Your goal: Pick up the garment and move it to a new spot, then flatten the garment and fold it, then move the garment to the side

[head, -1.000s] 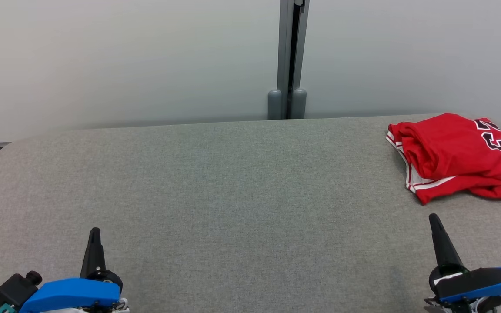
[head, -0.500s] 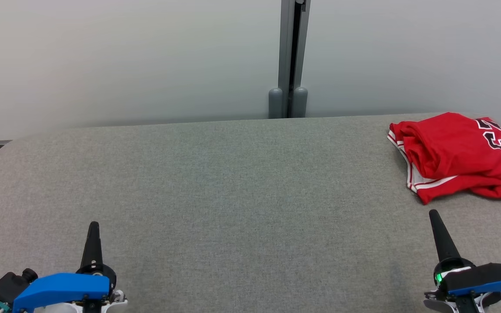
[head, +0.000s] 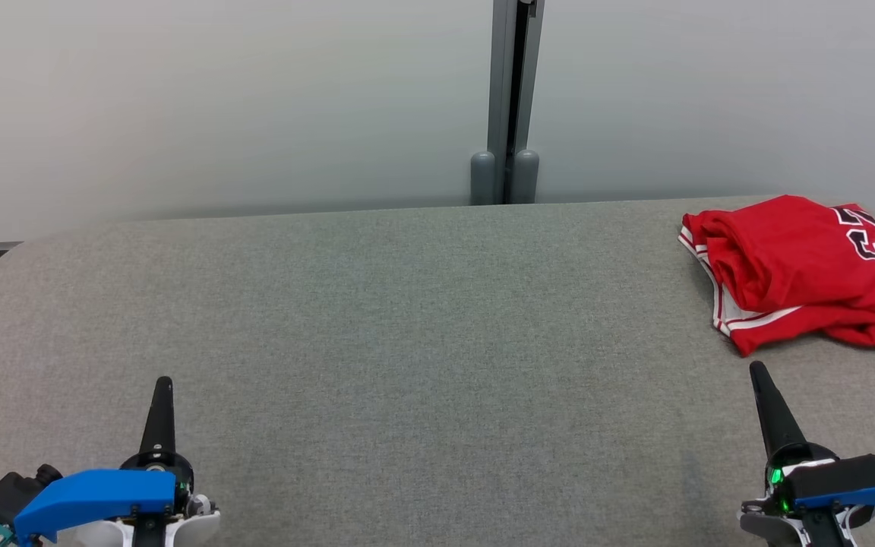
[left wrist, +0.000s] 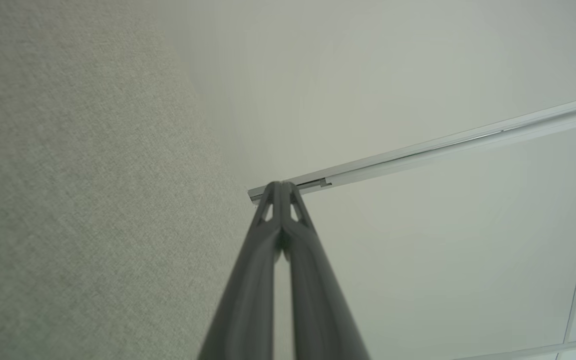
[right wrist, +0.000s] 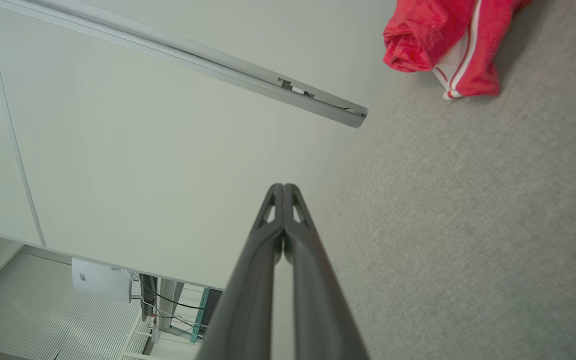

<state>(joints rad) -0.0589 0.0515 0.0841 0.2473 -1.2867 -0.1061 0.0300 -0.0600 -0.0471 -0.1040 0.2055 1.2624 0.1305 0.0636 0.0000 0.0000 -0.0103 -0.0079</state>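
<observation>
Red garment [head: 798, 270] sits in a loosely folded heap at the far right corner of the worktop [head: 407, 342]. My left gripper [head: 163, 384] and right gripper [head: 756, 370] hang over the near edge, fingers pressed together, holding nothing. Parked clear of the cloth, I reckon; the right one is nearer it.

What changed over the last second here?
Both shut claws, left claw and right claw, crept slightly forward over the table; nothing was grasped or released. The whole head view also shifted a little. The red garment stays folded at the far right, untouched.
</observation>
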